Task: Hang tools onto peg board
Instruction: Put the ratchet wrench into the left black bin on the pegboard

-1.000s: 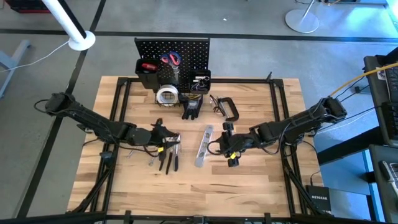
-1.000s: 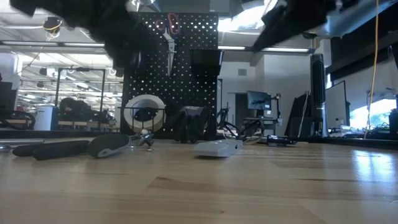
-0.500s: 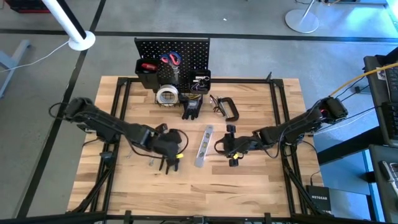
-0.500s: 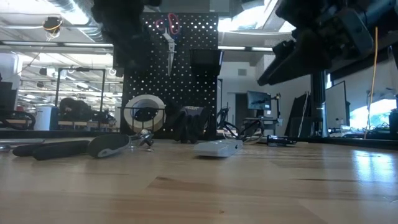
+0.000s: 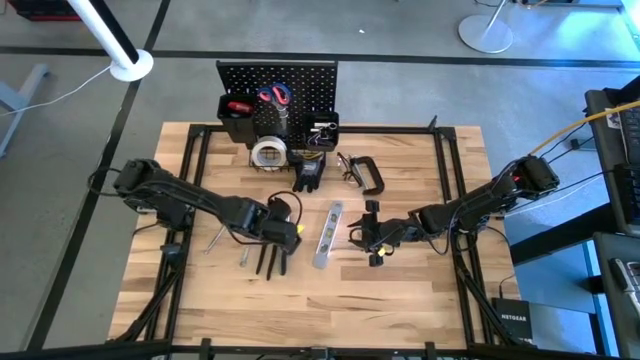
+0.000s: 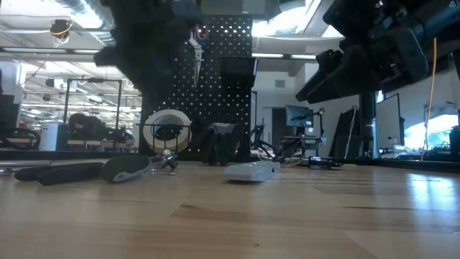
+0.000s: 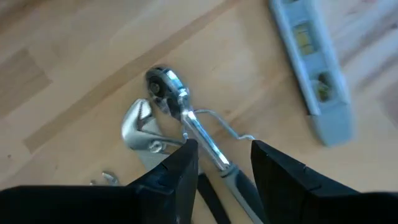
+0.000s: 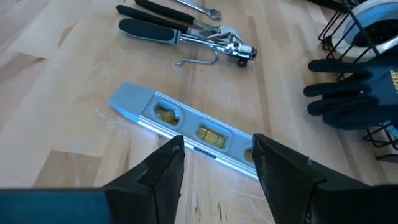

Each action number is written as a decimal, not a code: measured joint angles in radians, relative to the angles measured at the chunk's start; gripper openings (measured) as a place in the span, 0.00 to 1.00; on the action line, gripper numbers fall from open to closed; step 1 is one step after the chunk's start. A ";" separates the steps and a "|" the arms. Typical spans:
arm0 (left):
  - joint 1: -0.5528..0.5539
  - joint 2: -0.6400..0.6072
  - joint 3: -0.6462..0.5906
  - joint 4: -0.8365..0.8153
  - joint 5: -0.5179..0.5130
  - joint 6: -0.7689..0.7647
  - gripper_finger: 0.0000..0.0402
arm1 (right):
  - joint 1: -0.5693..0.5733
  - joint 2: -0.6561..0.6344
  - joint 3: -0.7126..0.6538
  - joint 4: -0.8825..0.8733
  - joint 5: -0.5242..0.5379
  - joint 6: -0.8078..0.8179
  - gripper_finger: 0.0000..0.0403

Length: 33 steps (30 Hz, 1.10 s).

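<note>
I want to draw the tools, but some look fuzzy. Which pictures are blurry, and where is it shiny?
Left wrist view: the level is smeared soft, while the ratchet shows bright glints. Right wrist view: sharper, with the level gleaming pale. Low view: the near table is out of focus, the arms are dark shapes against bright ceiling lights. High view: even light, little glare.

Open lab or workshop hall, exposed ceiling ducts (image 6: pixel 79 11), monitors (image 6: pixel 296 115), peg board (image 6: pixel 215 79), wooden table (image 5: pixel 420 290)

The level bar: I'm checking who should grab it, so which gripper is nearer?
The right one; the right gripper sits just right of the level bar, the left gripper farther off to its left, above the ratchet.
</note>
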 joint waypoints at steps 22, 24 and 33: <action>0.125 0.230 -0.047 0.122 0.163 0.039 0.34 | 0.000 0.000 0.000 -0.022 -0.001 0.061 0.48; 0.126 0.233 -0.047 0.124 0.162 0.043 0.34 | 0.000 0.000 0.000 -0.021 -0.001 0.061 0.48; 0.125 0.236 -0.047 0.134 0.150 0.080 0.21 | 0.000 0.000 0.000 -0.021 -0.001 0.061 0.48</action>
